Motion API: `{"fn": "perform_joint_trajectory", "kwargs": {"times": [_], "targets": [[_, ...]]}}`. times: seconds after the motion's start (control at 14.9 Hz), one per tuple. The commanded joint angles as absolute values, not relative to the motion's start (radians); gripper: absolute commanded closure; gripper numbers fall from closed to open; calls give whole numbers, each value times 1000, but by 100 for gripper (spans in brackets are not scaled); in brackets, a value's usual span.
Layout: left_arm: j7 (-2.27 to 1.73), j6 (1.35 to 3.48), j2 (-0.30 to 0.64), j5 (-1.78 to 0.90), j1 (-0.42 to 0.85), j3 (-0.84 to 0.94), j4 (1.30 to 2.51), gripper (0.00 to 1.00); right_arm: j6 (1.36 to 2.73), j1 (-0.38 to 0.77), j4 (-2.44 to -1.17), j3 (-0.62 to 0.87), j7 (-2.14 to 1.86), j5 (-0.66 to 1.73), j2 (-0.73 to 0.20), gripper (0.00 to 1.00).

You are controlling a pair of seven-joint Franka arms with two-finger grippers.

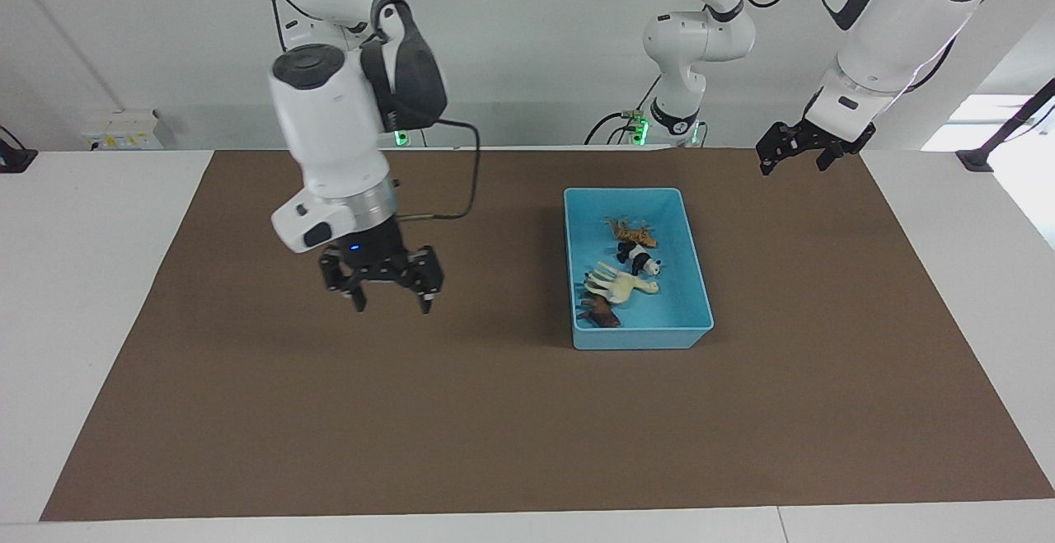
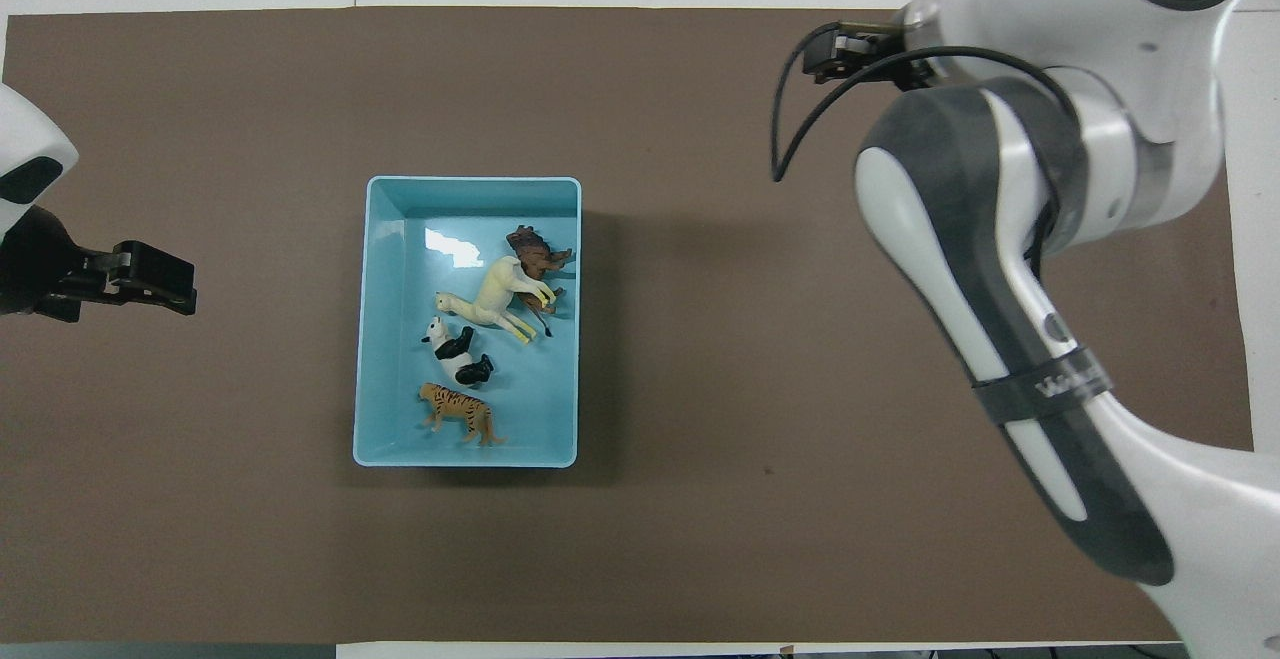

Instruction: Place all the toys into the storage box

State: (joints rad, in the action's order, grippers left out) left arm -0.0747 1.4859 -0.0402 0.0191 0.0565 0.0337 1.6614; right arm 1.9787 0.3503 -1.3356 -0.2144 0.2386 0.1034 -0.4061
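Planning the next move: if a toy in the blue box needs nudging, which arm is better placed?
Probably left: the left gripper hangs closer to the storage box than the right gripper.

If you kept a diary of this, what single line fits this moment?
toys: four in storage box | right gripper: open, empty, over mat | left gripper: waits over mat edge | task: looks done
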Motion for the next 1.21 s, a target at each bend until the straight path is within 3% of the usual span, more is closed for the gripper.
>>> {"fn": "perform_joint_trajectory", "kwargs": {"times": [0.0, 0.54, 0.67, 0.94, 1.14], "targets": [[-55, 1477, -49, 5, 43, 43, 1658, 0, 1903, 269, -1365, -196, 143, 92, -379, 0], [-51, 1492, -49, 3, 20, 66, 1652, 0, 1597, 166, -1376, -195, 60, 91, -215, 0], [-58, 1529, -46, -9, 23, 64, 1651, 0, 1571, 134, -1409, -184, 46, 89, -161, 0], [-58, 1588, -45, -20, 20, 61, 1657, 0, 1559, -4, -1592, -77, -14, 86, -3, 0], [-60, 1591, -41, -35, 26, 63, 1652, 0, 1506, -26, -1606, -38, -26, -9, 12, 0]]}}
